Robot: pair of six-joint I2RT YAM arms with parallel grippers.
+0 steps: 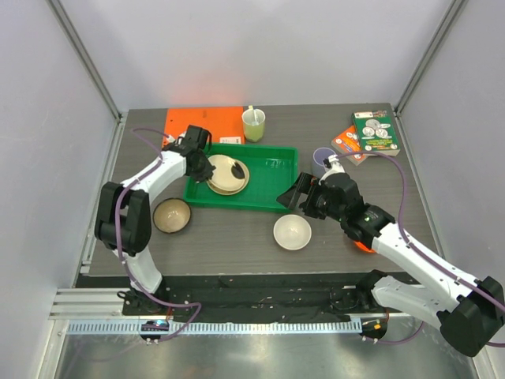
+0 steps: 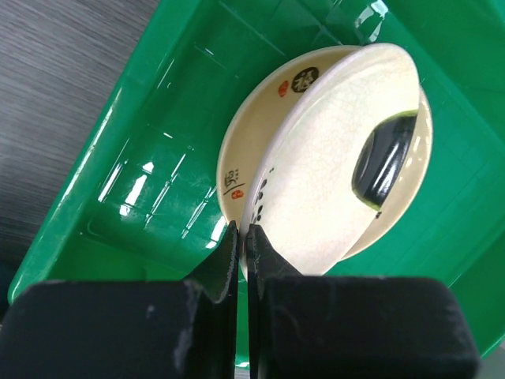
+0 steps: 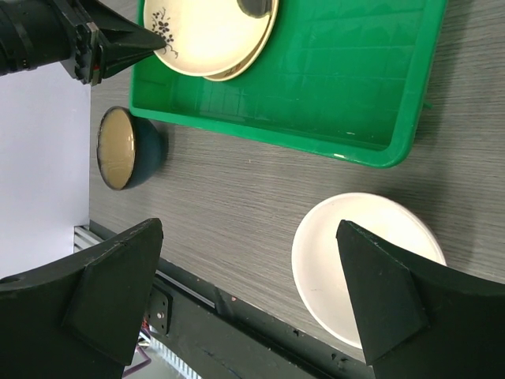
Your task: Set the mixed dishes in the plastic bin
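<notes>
Markings: the lower plate [image 2: 252,134] carries a dark round seal with one pale character, and small red stamps near its rim. None of it can be read with certainty. The upper plate [image 2: 316,174] shows a dark glossy oval patch, small dark marks along its rim and, in the right wrist view, a dark floral sprig. Two booklets [image 1: 369,134] lie at the far right corner. The green cover shows round coin-like pictures, and its print is too small to read.

Left gripper [image 2: 241,237]: jaws narrow, pinched on the rim of the upper plate, which lies over the lower plate, offset from it. Both plates are inside the bin [image 1: 272,170], at its left end.

Right gripper [image 3: 248,237]: jaws wide, holding nothing, above the table [image 1: 229,241] between the bin's near rim and the white bowl [image 1: 292,231].

Outside the bin:
- brown bowl [image 1: 172,215], near the near-left corner
- lavender cup [image 1: 322,160], just beside the right end
- red bowl [image 1: 363,246], mostly hidden behind the right arm
- orange board [image 1: 201,122] and cup with spoon [image 1: 254,125], behind the bin

Surface: dark grey wood-grain table. Enclosure: pale grey walls [image 1: 237,47] with metal corner posts.
</notes>
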